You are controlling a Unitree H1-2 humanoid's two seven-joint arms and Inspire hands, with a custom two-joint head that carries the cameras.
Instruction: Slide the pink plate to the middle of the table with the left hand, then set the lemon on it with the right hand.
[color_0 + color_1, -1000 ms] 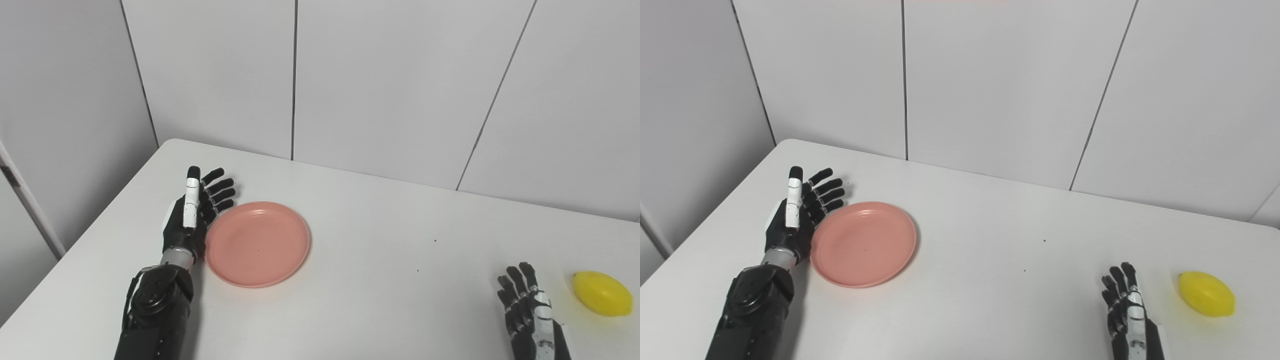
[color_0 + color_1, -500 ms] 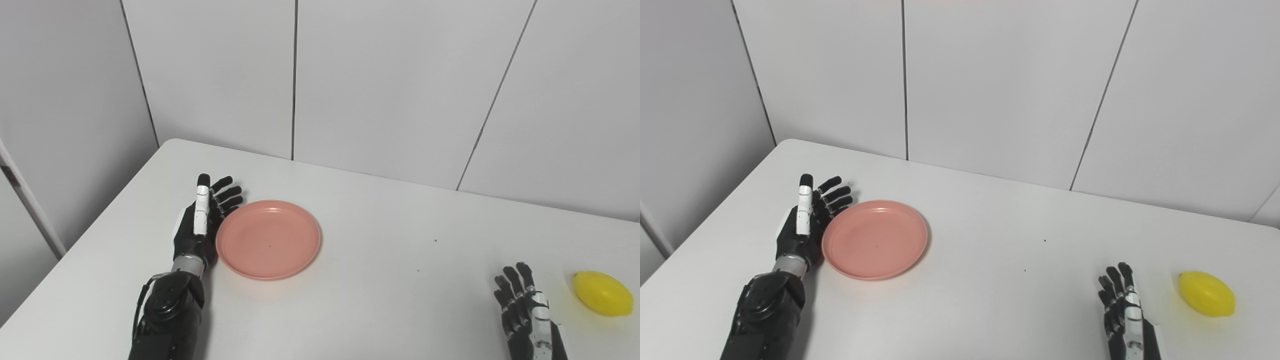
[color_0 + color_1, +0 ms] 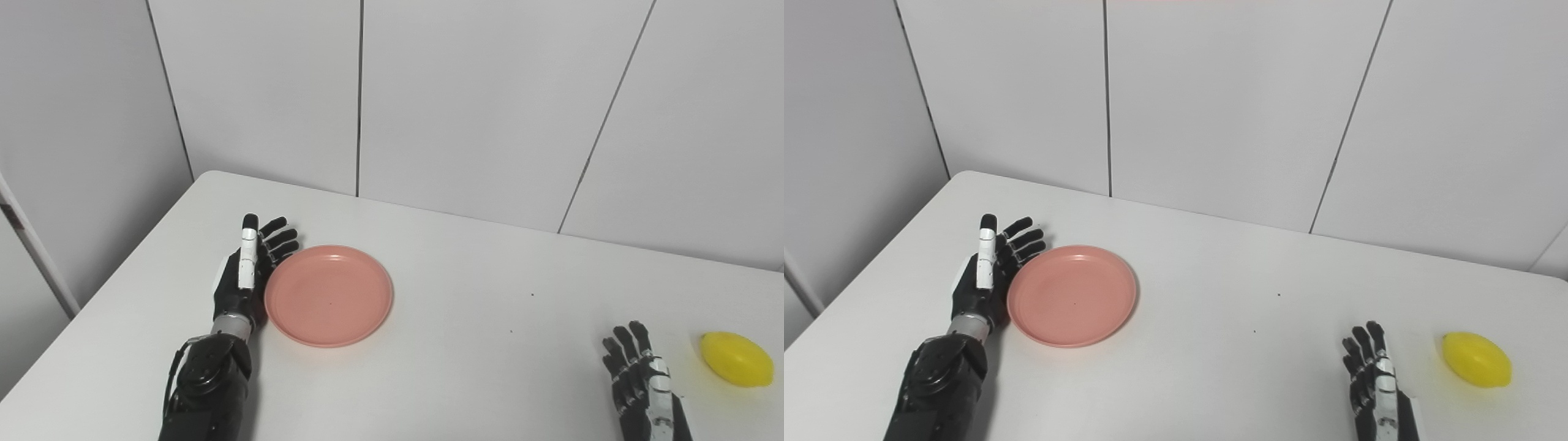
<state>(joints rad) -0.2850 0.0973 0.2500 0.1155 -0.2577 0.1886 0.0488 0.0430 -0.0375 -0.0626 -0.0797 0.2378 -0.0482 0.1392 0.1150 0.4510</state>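
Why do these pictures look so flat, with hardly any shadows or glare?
Left eye view: soft even light, only faint shadows beside the left hand and pink plate. Right eye view: sharp throughout, and the lemon tints the table yellow.

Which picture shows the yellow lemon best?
The right eye view shows the lemon best: it sits whole, well inside the picture, with bare table on all sides. The left eye view shows the whole lemon too, but close to the picture's right edge.

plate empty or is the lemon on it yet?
Empty. The pink plate shows only its bare inside; the lemon lies on the table beside the right hand.
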